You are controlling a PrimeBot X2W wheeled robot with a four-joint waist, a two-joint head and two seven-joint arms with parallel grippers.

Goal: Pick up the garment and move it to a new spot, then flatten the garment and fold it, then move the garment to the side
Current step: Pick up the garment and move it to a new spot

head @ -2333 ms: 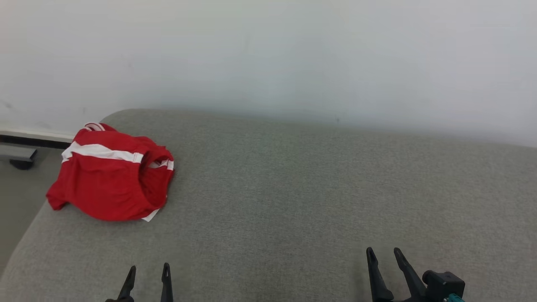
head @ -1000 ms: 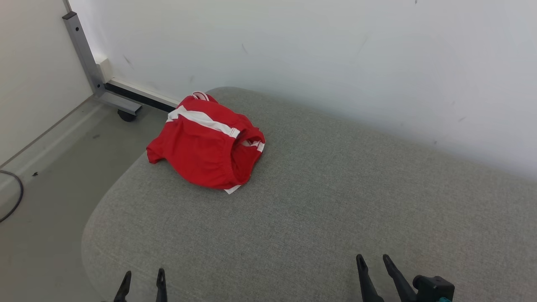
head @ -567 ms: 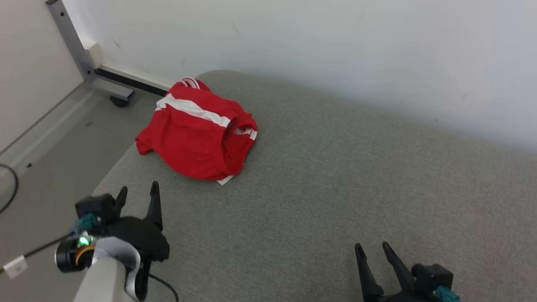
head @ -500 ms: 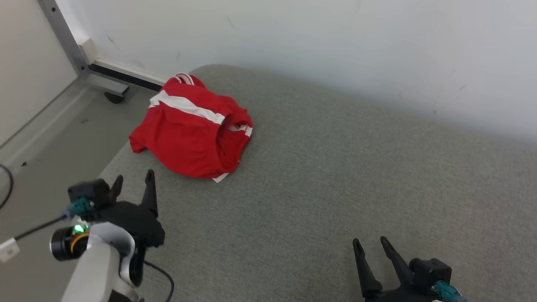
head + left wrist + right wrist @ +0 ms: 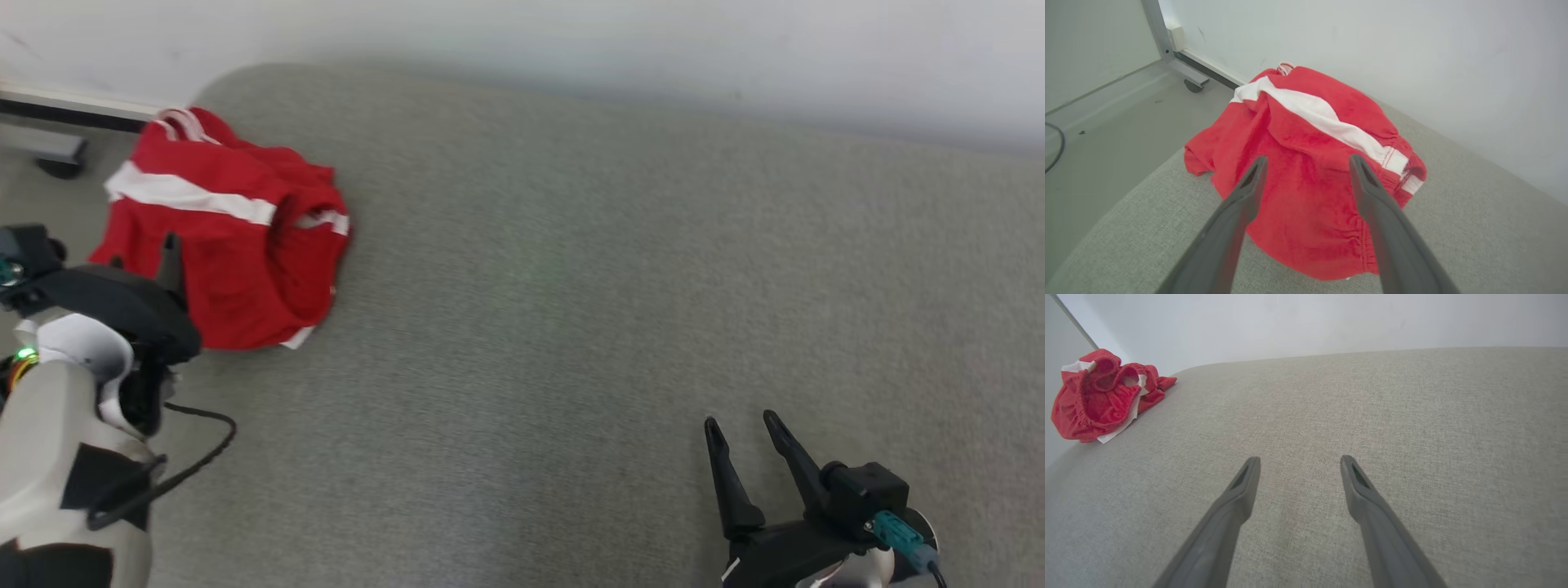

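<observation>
The garment is a crumpled pair of red shorts with a white stripe, lying at the far left corner of the grey cushioned surface. My left gripper hovers open right at its near edge. In the left wrist view the fingers of the left gripper frame the garment with nothing between them. My right gripper stands open over bare cushion at the lower right, far from the garment. The right wrist view shows the right gripper empty, with the garment at the far left.
A white wall runs along the cushion's far edge. Past its rounded left edge is grey floor, with a metal frame on a caster and a dark cable. Bare cushion stretches across the middle and right.
The head camera has turned and tipped down, shifting the whole picture. My left arm has risen and reached forward to the garment's near edge. The right gripper has shifted slightly, still open.
</observation>
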